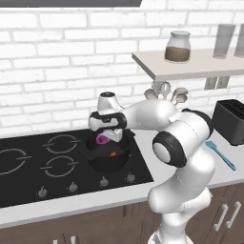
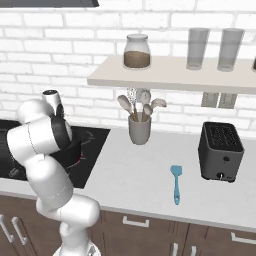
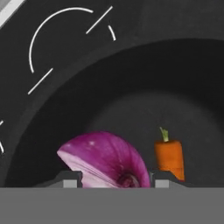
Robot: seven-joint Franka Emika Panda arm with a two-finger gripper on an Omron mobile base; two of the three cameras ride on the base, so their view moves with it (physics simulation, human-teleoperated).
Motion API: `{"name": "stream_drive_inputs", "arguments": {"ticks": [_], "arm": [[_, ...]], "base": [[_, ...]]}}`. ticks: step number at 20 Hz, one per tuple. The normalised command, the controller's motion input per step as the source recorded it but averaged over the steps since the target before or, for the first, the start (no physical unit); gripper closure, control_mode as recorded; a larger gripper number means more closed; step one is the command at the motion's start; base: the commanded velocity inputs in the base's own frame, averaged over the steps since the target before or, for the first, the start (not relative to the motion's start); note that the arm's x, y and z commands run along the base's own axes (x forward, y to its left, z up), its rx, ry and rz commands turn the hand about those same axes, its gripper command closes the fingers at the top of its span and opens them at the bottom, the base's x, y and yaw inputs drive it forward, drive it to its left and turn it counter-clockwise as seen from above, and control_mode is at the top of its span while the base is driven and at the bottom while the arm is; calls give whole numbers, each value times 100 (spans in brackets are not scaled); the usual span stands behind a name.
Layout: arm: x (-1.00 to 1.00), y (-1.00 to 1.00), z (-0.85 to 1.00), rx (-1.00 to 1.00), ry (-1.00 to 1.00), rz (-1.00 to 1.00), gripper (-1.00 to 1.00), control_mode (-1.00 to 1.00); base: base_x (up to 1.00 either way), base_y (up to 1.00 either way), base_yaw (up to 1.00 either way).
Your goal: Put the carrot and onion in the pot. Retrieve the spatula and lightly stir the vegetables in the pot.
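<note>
My gripper (image 1: 106, 138) hangs just above the black pot (image 1: 101, 163) on the right front burner, shut on the purple-magenta onion (image 1: 102, 138). In the hand view the onion (image 3: 105, 162) sits between the two finger tips of my gripper (image 3: 117, 181), over the pot (image 3: 52, 127). The orange carrot (image 3: 169, 158) lies on the pot's floor, to the onion's right; from the left base it is the small carrot (image 1: 113, 153) inside the pot. The light-blue spatula (image 1: 220, 154) lies flat on the counter right of the stove, seen as the spatula (image 2: 176, 184) in front of the toaster.
A grey utensil cup (image 2: 139, 129) with spoons stands at the wall behind the counter. A black toaster (image 2: 220, 151) sits at the right. A shelf (image 2: 170, 79) with a jar and glasses hangs above. The stove's knobs (image 1: 72, 187) line its front edge.
</note>
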Motion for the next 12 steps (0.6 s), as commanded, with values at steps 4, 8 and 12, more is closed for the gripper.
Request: {"name": "stream_drive_inputs", "arguments": {"ticks": [4, 8, 12], "arm": [[0, 0, -63, -3, 0, 0, 100, -100], [0, 0, -49, 0, 0, 0, -100, -100], [-8, -12, -5, 0, -3, 0, -100, -100]], "base": [[0, 0, 0], [0, 0, 0], [0, 0, 0]]}}
